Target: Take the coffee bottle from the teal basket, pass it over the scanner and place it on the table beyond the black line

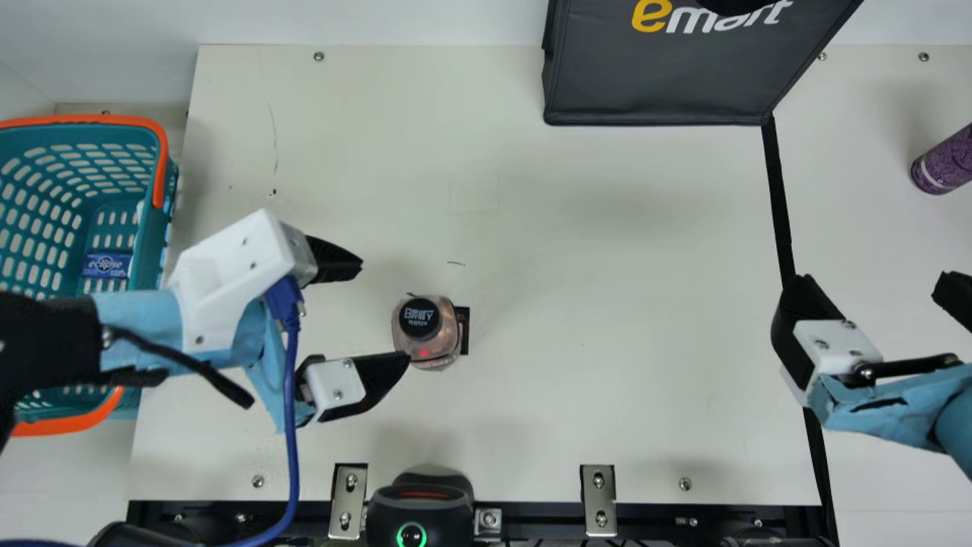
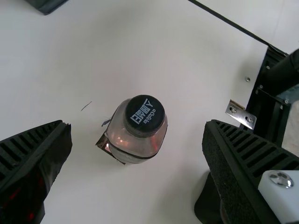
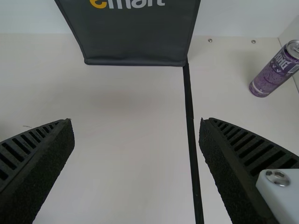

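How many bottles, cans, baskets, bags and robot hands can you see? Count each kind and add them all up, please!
Bottle: 1
Can: 1
Basket: 1
Bag: 1
Robot hands: 2, left hand and right hand
Total: 6

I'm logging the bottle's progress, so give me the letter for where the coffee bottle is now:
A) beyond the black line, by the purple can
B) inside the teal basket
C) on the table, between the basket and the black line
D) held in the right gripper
C: the coffee bottle stands on the table, with the teal basket to one side and the black line to the other.
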